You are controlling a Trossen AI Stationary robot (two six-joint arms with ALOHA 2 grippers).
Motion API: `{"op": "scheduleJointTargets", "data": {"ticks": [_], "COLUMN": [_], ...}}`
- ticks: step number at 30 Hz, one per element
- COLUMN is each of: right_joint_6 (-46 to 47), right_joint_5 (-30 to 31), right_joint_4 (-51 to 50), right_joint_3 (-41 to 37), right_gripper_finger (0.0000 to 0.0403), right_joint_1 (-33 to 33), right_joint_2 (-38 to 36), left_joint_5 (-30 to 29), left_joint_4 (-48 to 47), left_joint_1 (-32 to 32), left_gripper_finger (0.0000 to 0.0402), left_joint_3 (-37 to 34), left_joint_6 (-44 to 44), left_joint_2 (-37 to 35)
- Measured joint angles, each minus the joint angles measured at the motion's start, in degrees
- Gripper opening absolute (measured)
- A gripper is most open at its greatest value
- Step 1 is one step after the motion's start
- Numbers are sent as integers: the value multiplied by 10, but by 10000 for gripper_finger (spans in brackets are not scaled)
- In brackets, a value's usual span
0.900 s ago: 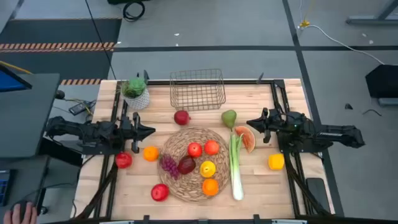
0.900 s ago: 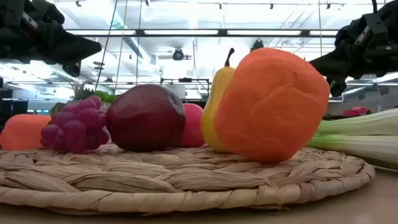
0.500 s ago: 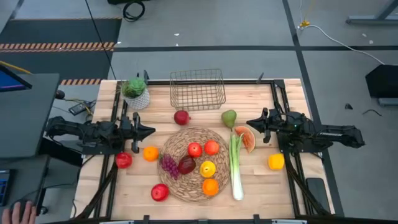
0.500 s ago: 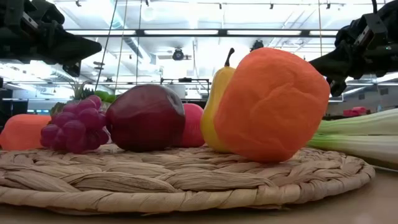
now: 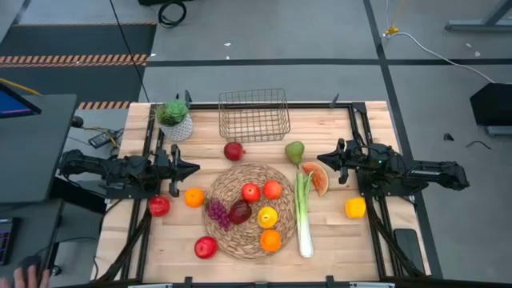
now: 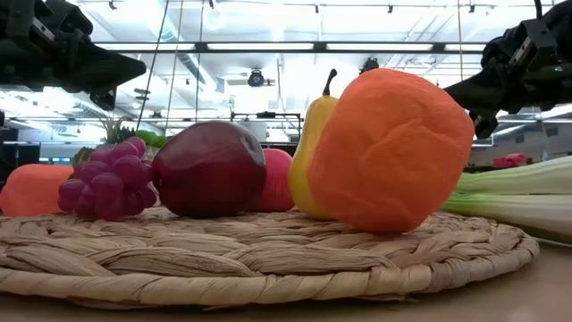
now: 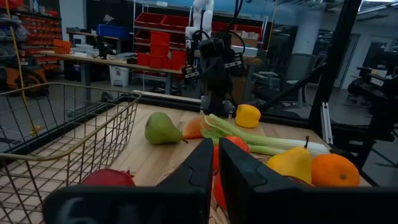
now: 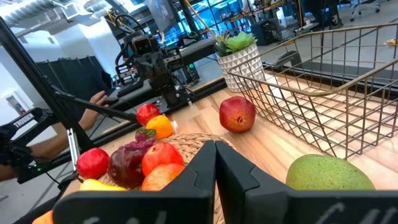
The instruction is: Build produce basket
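Left tool (image 5: 194, 169): pressed together, idle left | right tool (image 5: 322, 161): pressed together, idle right | basket (image 5: 254, 114): empty, far | risk: round produce (image 5: 250, 193) rolls off tabletop (image 5: 336, 240) if nudged.

The basket (image 5: 254, 114), a small rectangular dark wire grid, stands upright and empty at the tabletop's far edge, about midway along it. The produce is spread nearer. Red apples (image 5: 250, 192), grapes (image 5: 218, 213), a yellow pear-shaped fruit (image 5: 267, 216) and an orange (image 5: 270, 240) sit on a round woven mat (image 5: 240, 236). A green pear (image 5: 295, 152), watermelon slice (image 5: 317, 178) and leek (image 5: 303, 214) lie toward the right edge, a yellow fruit (image 5: 354, 208) beyond them.
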Motion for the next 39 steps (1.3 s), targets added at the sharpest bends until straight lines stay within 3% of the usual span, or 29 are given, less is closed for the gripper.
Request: {"op": "scheduleJointTargets", "data": {"ticks": [39], "right_joint_6": [0], "right_joint_5": [-2], "right_joint_4": [3], "right_joint_3": [0], "right_gripper_finger": [14], "right_joint_1": [0], "right_joint_2": [0], "left_joint_5": [0], "left_joint_4": [-3], "left_joint_1": [0], "left_gripper_finger": [30], "left_joint_3": [0], "left_joint_6": [0], "left_joint_2": [0]}}
